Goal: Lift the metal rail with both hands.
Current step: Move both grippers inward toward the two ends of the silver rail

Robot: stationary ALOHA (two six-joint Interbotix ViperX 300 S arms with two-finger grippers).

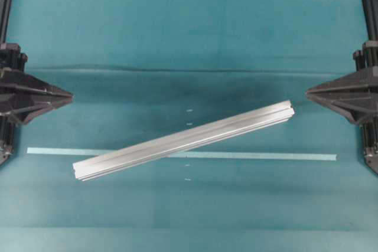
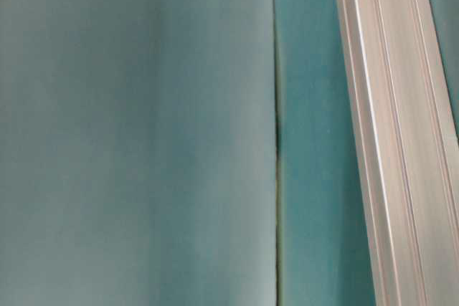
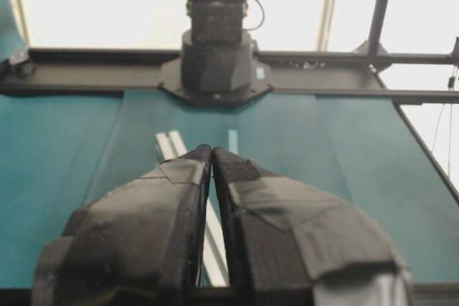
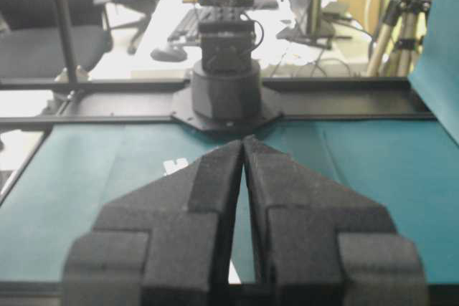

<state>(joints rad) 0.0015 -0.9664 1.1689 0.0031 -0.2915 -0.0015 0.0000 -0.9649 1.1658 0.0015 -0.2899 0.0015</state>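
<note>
The metal rail (image 1: 183, 140) is lying slanted on the surface (image 1: 177, 39), looking stiff, smooth, probably slippery. The left gripper (image 1: 69, 94) and right gripper (image 1: 308, 92) are keeping fingers slightly apart; each should take one end.

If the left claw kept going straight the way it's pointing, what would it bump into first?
Probably nothing at first. The left gripper points across bare green table; the metal rail lies lower and off that line. Far across waits the right gripper.

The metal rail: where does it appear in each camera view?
Overhead: metal rail lies diagonally across the centre, over the tape strip.
Table-level: right edge, close up.
Left wrist: beyond the slightly open left gripper, pale end.
Right wrist: small pale end.
Shared landmark: teal table.
</note>
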